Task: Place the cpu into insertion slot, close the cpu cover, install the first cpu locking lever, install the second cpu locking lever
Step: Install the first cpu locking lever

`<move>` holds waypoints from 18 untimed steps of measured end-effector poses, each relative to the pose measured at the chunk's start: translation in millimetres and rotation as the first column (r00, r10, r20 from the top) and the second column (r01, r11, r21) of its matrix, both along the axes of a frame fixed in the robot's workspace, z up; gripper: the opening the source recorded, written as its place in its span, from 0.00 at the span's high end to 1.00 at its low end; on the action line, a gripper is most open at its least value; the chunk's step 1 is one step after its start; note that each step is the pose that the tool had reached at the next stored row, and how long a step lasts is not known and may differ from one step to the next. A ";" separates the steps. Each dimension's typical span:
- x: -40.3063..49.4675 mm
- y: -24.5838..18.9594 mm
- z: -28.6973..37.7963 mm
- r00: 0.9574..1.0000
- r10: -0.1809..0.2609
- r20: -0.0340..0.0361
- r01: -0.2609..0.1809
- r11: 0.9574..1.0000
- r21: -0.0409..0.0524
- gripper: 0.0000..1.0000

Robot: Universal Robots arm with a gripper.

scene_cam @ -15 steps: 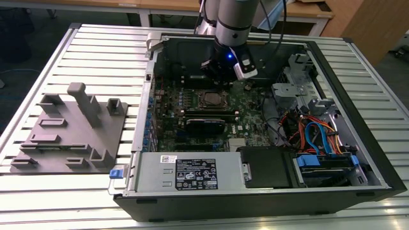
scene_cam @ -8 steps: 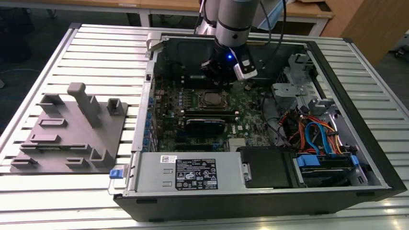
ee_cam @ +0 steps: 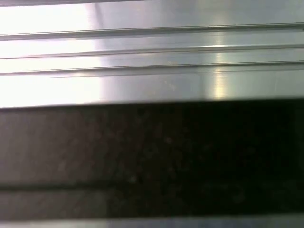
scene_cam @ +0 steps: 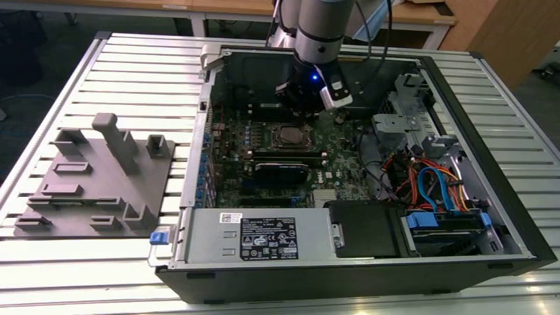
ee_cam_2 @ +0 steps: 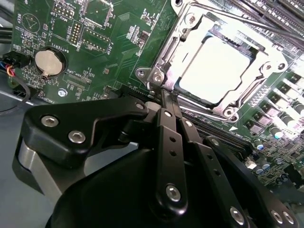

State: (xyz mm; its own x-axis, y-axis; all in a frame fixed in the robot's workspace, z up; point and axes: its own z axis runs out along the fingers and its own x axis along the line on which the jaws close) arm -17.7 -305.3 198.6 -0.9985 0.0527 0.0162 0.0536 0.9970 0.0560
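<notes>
The cpu (ee_cam_2: 216, 66), a flat square chip with a silver top, lies in the insertion slot (ee_cam_2: 228, 112) on the green motherboard. The silvery cpu cover (ee_cam_2: 183, 45) lies flat around it as a frame. A thin metal locking lever (ee_cam_2: 247, 21) runs along one side of the socket. My gripper (ee_cam_2: 163, 95) has black fingers (ee_cam_2: 167, 137) drawn together to a point that touches the socket's near corner; it is shut with nothing seen between the tips. In the exterior view my gripper (scene_cam: 303, 104) hangs inside the open computer case, just behind the insertion slot (scene_cam: 274, 135).
The case walls (scene_cam: 490, 131) enclose the board. A power supply (scene_cam: 262, 239), a drive bay and coloured cables (scene_cam: 437, 190) sit toward the front and the exterior view's right. A grey fixture plate (scene_cam: 96, 177) lies on the slatted table. A coin battery (ee_cam_2: 49, 62) is near the socket.
</notes>
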 end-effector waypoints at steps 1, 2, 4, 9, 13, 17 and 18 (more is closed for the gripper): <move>0.0 0.0 0.3 1.000 0.000 0.000 0.000 1.000 0.000 0.90; -0.3 0.0 0.7 1.000 0.000 0.000 0.000 1.000 0.000 0.90; -1.5 0.0 0.9 1.000 0.000 0.000 0.000 1.000 0.000 0.90; -8.0 -0.1 1.1 1.000 0.000 0.000 0.000 1.000 0.001 0.90; -12.4 0.0 1.1 1.000 0.000 0.000 0.000 1.000 0.002 0.90; -16.3 -0.1 1.7 1.000 0.000 0.000 0.000 1.000 0.002 0.90; -16.6 -0.1 2.3 1.000 0.000 0.000 0.000 1.000 0.002 0.90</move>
